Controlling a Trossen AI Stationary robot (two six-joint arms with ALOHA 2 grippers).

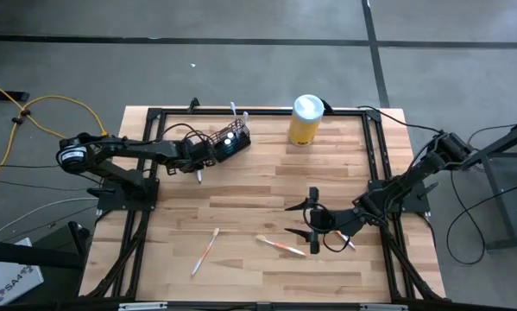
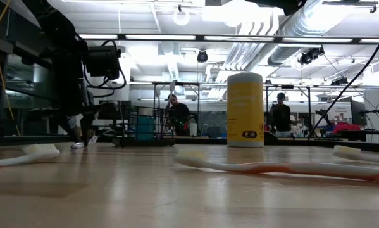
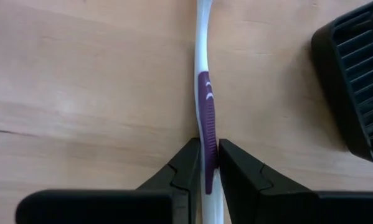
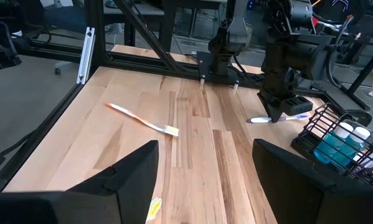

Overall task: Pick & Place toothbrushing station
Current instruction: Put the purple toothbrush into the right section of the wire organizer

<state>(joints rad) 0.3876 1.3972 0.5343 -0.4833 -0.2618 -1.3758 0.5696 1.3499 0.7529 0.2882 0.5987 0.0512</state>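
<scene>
The black wire-mesh holder (image 1: 230, 142) stands on its base at the table's far left. It holds blue bottles with white caps (image 4: 339, 140), and it also shows in the left wrist view (image 3: 354, 74). My left gripper (image 1: 198, 164) is just left of the holder, shut on a white and purple toothbrush (image 3: 205, 93). That toothbrush also shows in the right wrist view (image 4: 279, 118). My right gripper (image 1: 314, 216) is open and empty over the near right of the table, with its fingers wide apart. My left gripper pinches the toothbrush's purple grip section (image 3: 206, 149) between its two fingers. The fingers come from above, point down and lie across the handle. The toothbrush lies level at the table top; I cannot tell whether it rests on the wood.
A yellow canister with a white lid (image 1: 305, 121) stands at the far middle. Loose toothbrushes lie near the front: one near left (image 1: 204, 250), an orange one in the middle (image 1: 280, 246) and one by my right gripper (image 1: 346, 240). A black frame (image 1: 154, 112) borders the table. People (image 2: 176, 114) stand in the room behind.
</scene>
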